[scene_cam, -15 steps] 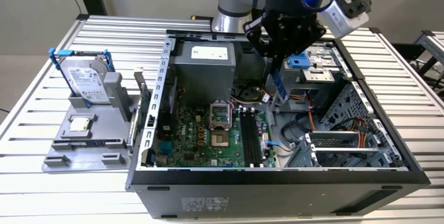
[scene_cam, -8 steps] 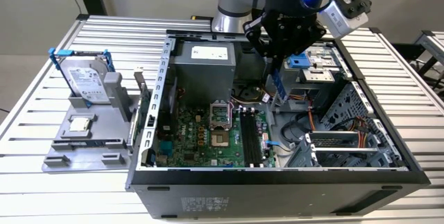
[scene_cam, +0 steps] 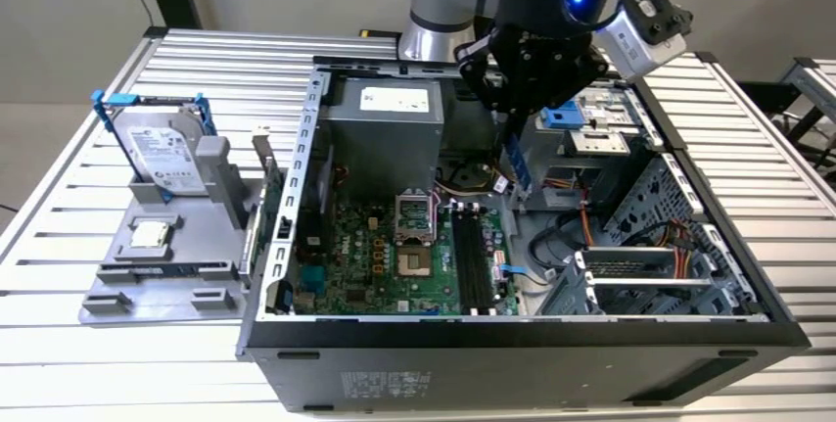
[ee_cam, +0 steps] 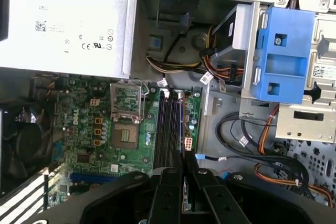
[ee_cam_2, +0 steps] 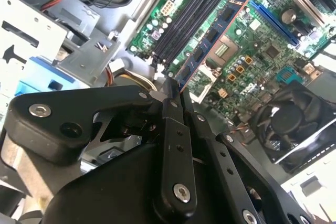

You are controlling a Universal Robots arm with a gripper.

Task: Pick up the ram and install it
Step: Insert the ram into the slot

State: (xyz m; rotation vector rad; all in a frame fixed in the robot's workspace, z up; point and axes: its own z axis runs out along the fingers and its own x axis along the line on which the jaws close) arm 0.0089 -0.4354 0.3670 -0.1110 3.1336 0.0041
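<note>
The ram (scene_cam: 515,169) is a thin blue-green stick that hangs upright inside the open computer case, above the back end of the black memory slots (scene_cam: 473,267). My gripper (scene_cam: 507,136) is shut on its upper end. In the second wrist view the ram (ee_cam_2: 212,38) runs out from my gripper (ee_cam_2: 176,90) over the motherboard, beside the empty slots (ee_cam_2: 191,19) and not touching them. In the first wrist view the fingers (ee_cam: 167,192) sit over the slots (ee_cam: 169,124).
A silver hard drive in a blue frame (scene_cam: 160,153) and a small square chip (scene_cam: 148,234) rest on a grey stand at the exterior view's left. Inside the case are the power supply (scene_cam: 386,133), CPU socket (scene_cam: 415,263), loose cables (scene_cam: 575,236) and a blue drive bracket (scene_cam: 575,114).
</note>
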